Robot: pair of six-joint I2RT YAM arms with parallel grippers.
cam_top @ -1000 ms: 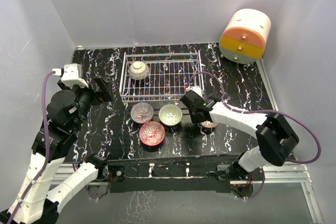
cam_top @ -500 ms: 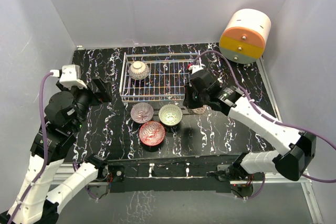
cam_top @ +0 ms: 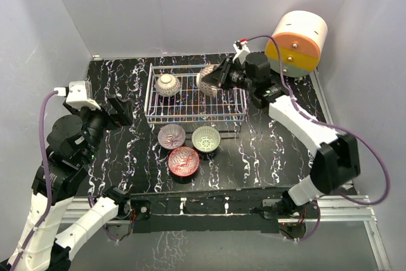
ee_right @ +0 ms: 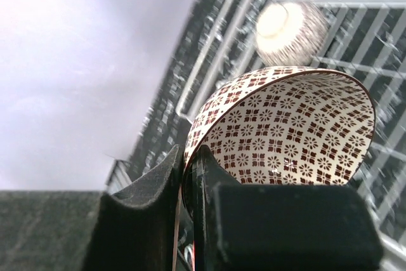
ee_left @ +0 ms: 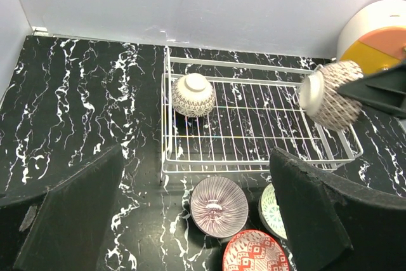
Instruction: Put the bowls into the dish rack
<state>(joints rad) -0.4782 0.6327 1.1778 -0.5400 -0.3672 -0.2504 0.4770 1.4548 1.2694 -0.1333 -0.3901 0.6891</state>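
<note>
The white wire dish rack (cam_top: 236,101) stands at the back middle of the table. One brown-and-white bowl (cam_top: 168,84) lies upside down in its back left corner. My right gripper (cam_top: 220,76) is shut on the rim of the second brown-and-white bowl (cam_top: 207,80), held tilted on its side above the rack's middle. The right wrist view shows the rim pinched between the fingers (ee_right: 158,188), with the patterned inside (ee_right: 292,131) facing the camera. The pinkish bowl (cam_top: 171,136), pale green bowl (cam_top: 206,138) and red bowl (cam_top: 183,160) sit upright in front of the rack. My left gripper (cam_top: 120,111) is open and empty, left of the rack.
The round orange-and-cream drawer unit (cam_top: 295,44) stands at the back right corner. Grey walls enclose the table on three sides. In the left wrist view the rack (ee_left: 166,125) is ahead, with the pinkish bowl (ee_left: 219,206) between my open fingers and below them.
My right gripper has lifted the brown-and-white bowl from the table right of the green bowl and carried it back over the rack, tilting it. The left arm shifted slightly.
</note>
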